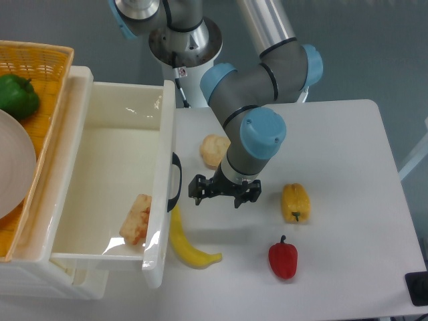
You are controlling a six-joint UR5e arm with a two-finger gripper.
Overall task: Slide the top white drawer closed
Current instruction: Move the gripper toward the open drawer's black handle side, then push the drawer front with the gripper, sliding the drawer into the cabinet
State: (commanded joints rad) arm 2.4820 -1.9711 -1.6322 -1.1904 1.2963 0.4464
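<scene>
Top white drawer [114, 180] standing pulled out, end effector [217, 198] hovering near its black handle [176, 182], fingers spread wide, gripping nothing.

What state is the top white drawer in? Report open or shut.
Open. The top white drawer is pulled far out, its inside and a food piece showing; the claw is beside its handle, apart.
</scene>
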